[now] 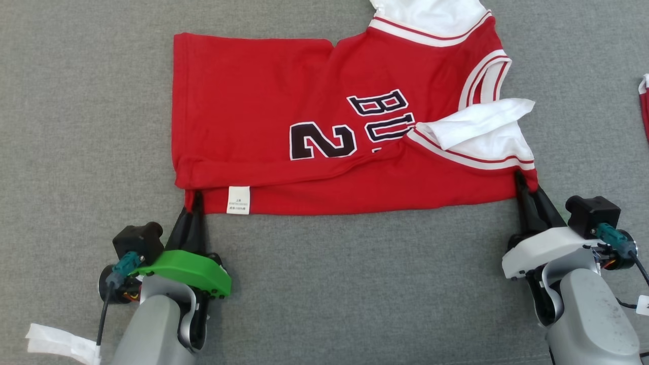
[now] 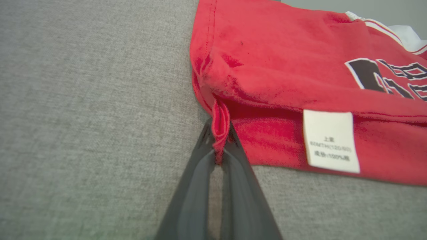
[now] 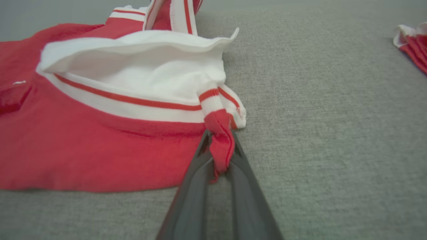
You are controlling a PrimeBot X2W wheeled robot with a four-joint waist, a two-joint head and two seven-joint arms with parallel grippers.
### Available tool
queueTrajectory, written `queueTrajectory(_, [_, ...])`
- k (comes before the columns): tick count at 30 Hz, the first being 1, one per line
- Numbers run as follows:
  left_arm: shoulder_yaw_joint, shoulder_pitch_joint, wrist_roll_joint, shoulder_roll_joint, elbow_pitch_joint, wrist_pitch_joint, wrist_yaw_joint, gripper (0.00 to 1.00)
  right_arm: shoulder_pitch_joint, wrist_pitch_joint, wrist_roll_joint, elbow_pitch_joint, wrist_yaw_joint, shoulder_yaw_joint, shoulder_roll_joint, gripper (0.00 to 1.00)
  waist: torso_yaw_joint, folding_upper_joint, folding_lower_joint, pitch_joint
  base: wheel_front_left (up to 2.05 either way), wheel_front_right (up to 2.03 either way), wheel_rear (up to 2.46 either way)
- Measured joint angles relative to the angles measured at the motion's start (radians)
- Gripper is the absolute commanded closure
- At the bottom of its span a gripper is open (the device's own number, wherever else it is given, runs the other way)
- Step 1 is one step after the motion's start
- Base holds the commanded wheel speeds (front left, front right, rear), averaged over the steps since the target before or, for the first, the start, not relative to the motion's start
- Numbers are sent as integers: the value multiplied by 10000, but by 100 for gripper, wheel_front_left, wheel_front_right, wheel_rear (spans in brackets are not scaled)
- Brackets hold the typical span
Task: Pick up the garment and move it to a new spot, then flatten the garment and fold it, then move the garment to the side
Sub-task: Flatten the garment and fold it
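The garment [image 1: 284,96] is a red basketball jersey with white trim and dark lettering, lying sideways on the grey surface with its near edge folded over. My left gripper [image 1: 195,198] is shut on the garment's near-left hem corner [image 2: 220,126], and a fold of red cloth is pinched between its fingers. My right gripper [image 1: 522,178] is shut on the near-right corner by the white armhole trim [image 3: 220,146]. A white care label [image 2: 331,141] hangs on the near edge.
Grey fabric surface [image 1: 355,284] spreads all around. Another red and white piece of cloth [image 1: 644,106] lies at the far right edge. A white scrap [image 1: 56,342] sits at the lower left beside my left forearm.
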State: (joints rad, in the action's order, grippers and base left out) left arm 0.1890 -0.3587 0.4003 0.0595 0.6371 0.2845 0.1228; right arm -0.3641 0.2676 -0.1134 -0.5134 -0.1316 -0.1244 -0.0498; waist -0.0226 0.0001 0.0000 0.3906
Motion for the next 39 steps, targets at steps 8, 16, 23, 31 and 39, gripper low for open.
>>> queueTrajectory(8, [-617, -28, 272, -138, -1354, -205, 63, 100, -488, -35, -928, 397, 0, 134, -48, 100, 57, 0, 0, -583, 0, 0, 0])
queueTrajectory(16, [-1528, -216, 61, -125, -2109, -203, 86, 100, -1524, -136, -1866, 84, 0, 696, -709, 100, 84, 0, 0, -1516, 0, 0, 0])
queueTrajectory(23, [-1252, 2106, 391, -151, -1273, -207, 71, 100, 1018, -244, -2117, -752, -15, 974, -978, 100, 91, 0, 0, -2158, 0, 0, 0])
queueTrajectory(31, [-656, 3381, 725, -161, -1298, -198, -374, 0, 2154, -65, -1854, -830, -12, 629, -1118, 0, 113, 0, 0, -2115, 0, 0, 0])
queueTrajectory(39, [-1097, 1991, 21, -117, -2125, -201, -546, 0, 888, -59, -719, 54, 0, 433, -1164, 0, 158, 0, 0, -1578, 0, 0, 0])
